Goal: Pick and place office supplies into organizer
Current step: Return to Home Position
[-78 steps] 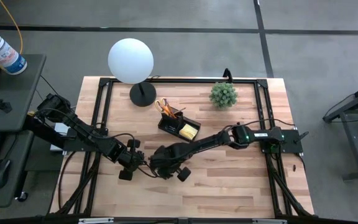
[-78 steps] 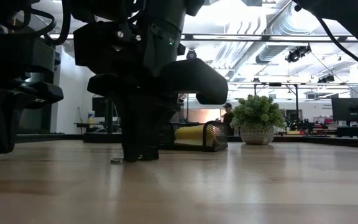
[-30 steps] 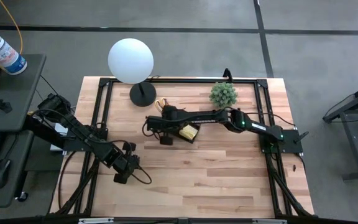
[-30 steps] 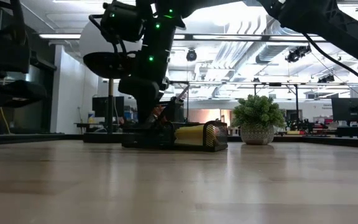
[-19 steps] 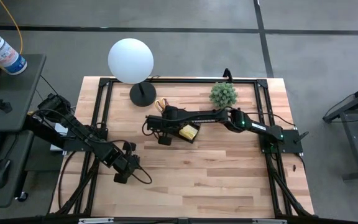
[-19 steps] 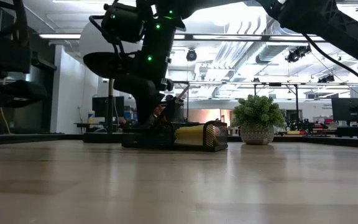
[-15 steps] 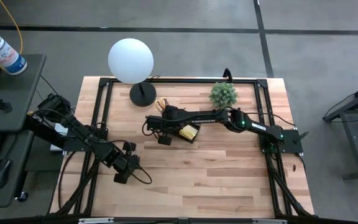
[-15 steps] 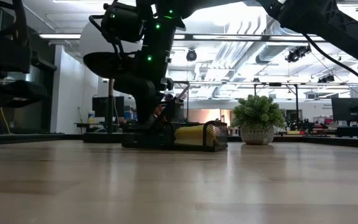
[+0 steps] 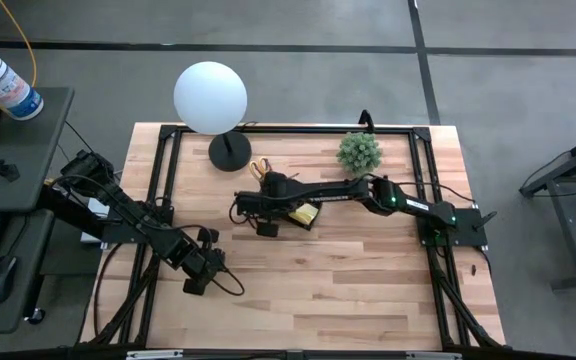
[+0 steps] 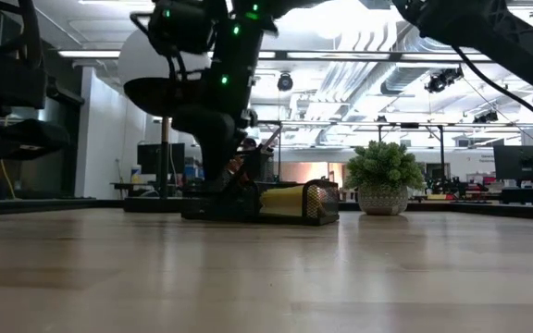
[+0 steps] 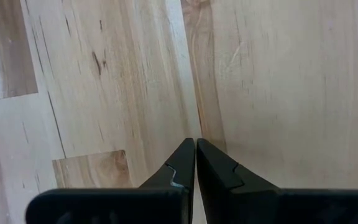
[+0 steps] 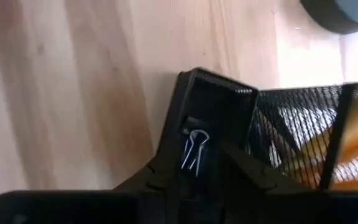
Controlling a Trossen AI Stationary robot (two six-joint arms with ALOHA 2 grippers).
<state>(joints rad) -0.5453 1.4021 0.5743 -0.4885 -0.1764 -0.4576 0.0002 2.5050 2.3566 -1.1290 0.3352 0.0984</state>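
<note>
High view up top: the organizer sits on the wooden desk, and the right arm reaches all the way across to it. The right hand hangs over the organizer's end on the left arm's side. Right wrist view tells it best: the two dark fingers are partly open, one on either side of a small mesh compartment, gripping nothing. Down inside that compartment, between the fingers, lies the binder clip, its silver wire handles catching the light.

The yellow sticky-note pad shows in the organizer's section on the right arm's side, and from the low view it glows yellow through the mesh wall. The scissors poke their handles out at the organizer's far end, the one towards the lamp. The green plant stands beyond the organizer on the right arm's side, apart from it.

The left hand is well apart from the organizer, on the left arm's side and nearer the desk's front edge. Left wrist view: its fingers are pressed tip to tip, pinched together on nothing, bare wood below.
</note>
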